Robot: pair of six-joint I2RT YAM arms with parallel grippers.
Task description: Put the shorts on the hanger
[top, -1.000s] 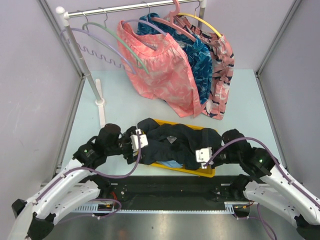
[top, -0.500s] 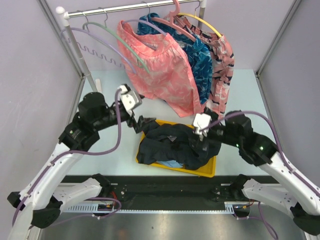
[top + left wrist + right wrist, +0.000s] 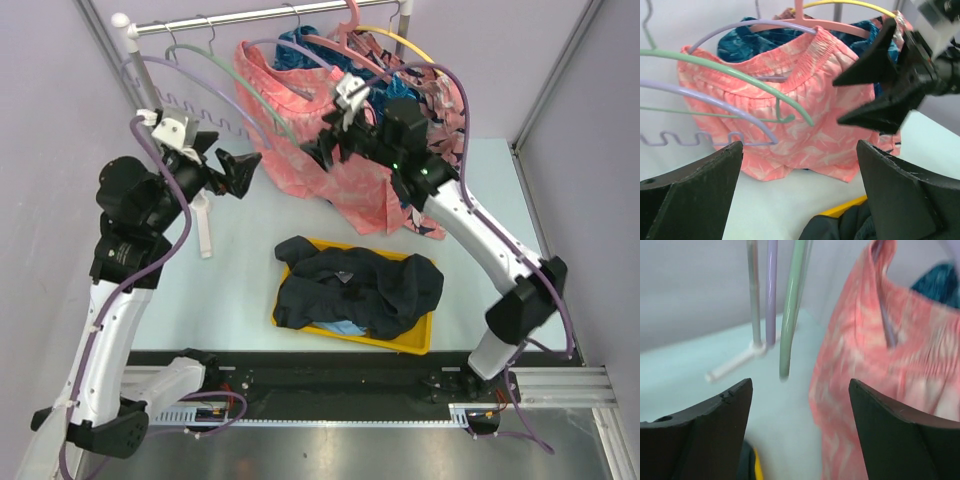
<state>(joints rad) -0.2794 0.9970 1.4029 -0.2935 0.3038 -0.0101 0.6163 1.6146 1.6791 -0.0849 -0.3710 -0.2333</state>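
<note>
The dark shorts (image 3: 355, 290) lie crumpled on the yellow tray (image 3: 420, 342), with nothing holding them; one edge shows low in the left wrist view (image 3: 850, 227). The mint-green hanger (image 3: 235, 78) hangs bare on the rail, between two lavender hangers. My left gripper (image 3: 243, 172) is open and empty in the air, just below and left of the hanger's lower arm (image 3: 740, 75). My right gripper (image 3: 318, 155) is open and empty too, close to the hanger's right tip (image 3: 790, 315) and facing the left gripper.
Pink patterned shorts (image 3: 320, 140), a blue garment (image 3: 400, 120) and another pink one (image 3: 445, 130) hang on the rail (image 3: 260, 15) to the right. A lavender wavy-bar hanger (image 3: 190, 105) hangs at the left. The white rack pole (image 3: 165, 130) stands beside my left arm.
Both arms have risen from the shorts on the tray and swung up to the hangers on the rail. The right gripper has opened. The shorts stay heaped on the tray.
</note>
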